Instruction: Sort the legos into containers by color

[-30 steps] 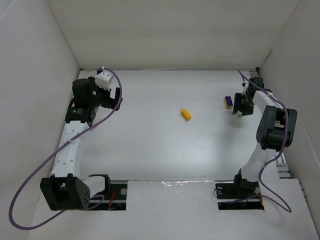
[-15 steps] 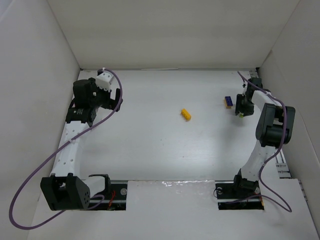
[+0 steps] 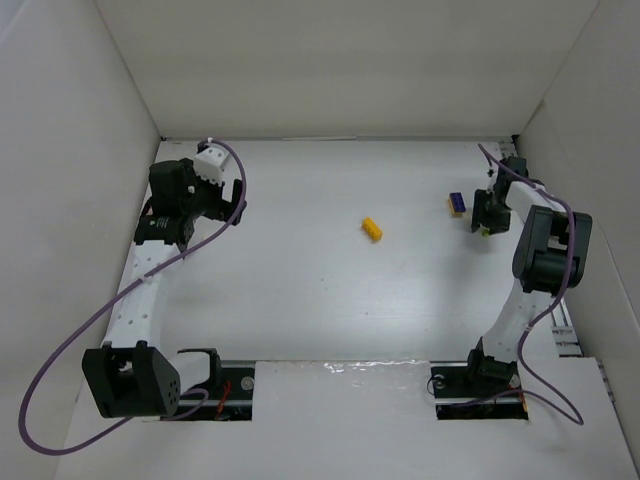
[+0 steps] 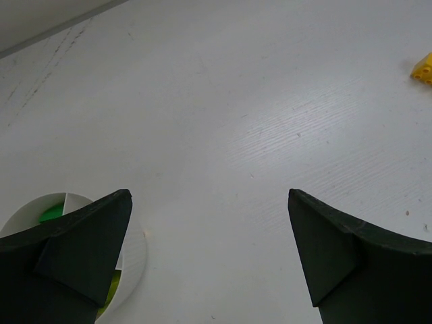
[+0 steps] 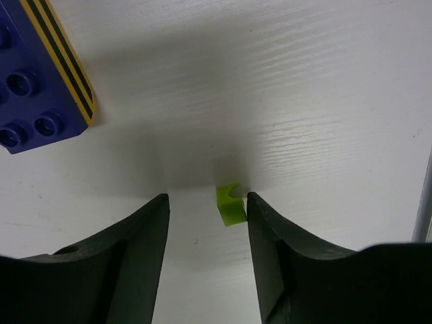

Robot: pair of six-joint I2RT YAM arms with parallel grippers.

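Note:
A tiny lime lego [image 5: 230, 204] lies on the table between the fingers of my right gripper [image 5: 206, 199]. It touches the right finger [image 5: 270, 229], and a gap separates it from the left finger. The jaws stand partly apart, so the gripper is open. A purple-blue lego [image 5: 37, 74] with a yellow-black striped side lies just beyond, to the left. A yellow lego [image 3: 372, 229] lies mid-table. My left gripper [image 4: 209, 196] hangs wide open and empty at the far left [image 3: 232, 195]. A white bowl [image 4: 135, 250] holding green and lime pieces sits under its left finger.
White walls close in the table on three sides. My right gripper [image 3: 483, 215] works close to the right wall. A metal rail [image 5: 425, 209] runs along the right edge of the right wrist view.
The right gripper has edged slightly right at the lime lego. The left arm has shifted a little. The legos on the table lie where they did.

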